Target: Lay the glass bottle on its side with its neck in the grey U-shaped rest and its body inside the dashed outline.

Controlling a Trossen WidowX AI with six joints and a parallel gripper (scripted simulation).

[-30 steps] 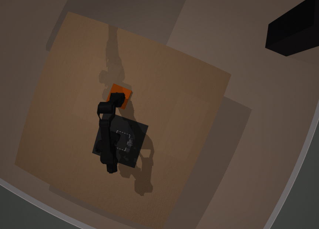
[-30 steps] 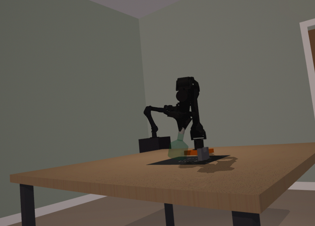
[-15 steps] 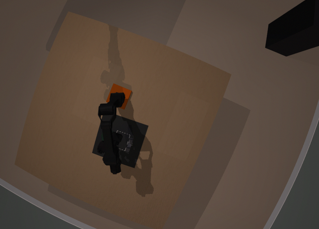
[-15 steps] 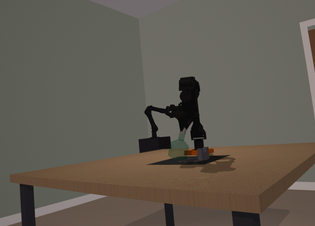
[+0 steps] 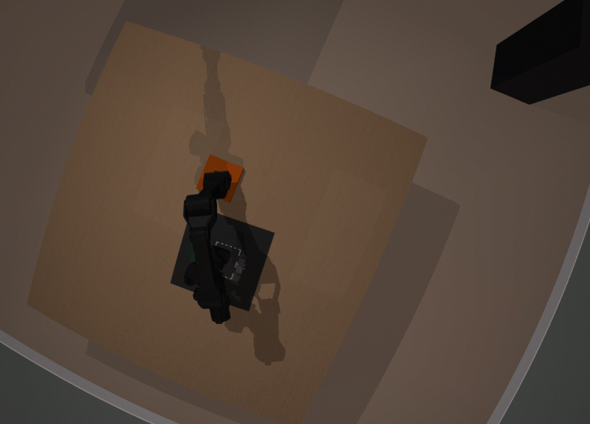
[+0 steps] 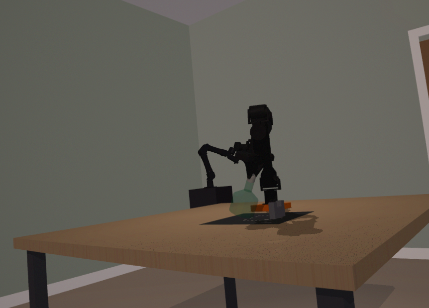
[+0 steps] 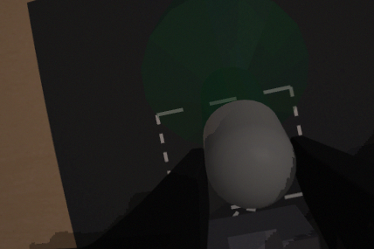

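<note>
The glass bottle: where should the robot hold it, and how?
By its thin neck, from above, one finger each side. The neck leans up and the round body bulges wide below. The pincer already grips the pale top.

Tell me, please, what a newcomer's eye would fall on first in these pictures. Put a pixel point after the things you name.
Probably the bright orange block (image 5: pixel 237 175) (image 6: pixel 286 205), on the wooden table (image 5: pixel 344 158) (image 6: pixel 143 236) beside the dark mat (image 5: pixel 263 242) (image 6: pixel 223 221) (image 7: pixel 100 44). Next comes the translucent green glass bottle (image 6: pixel 244 202) (image 7: pixel 227 31), leaning over that mat with its pale top clamped in the black gripper (image 6: pixel 252 176) (image 7: pixel 247 154).
</note>
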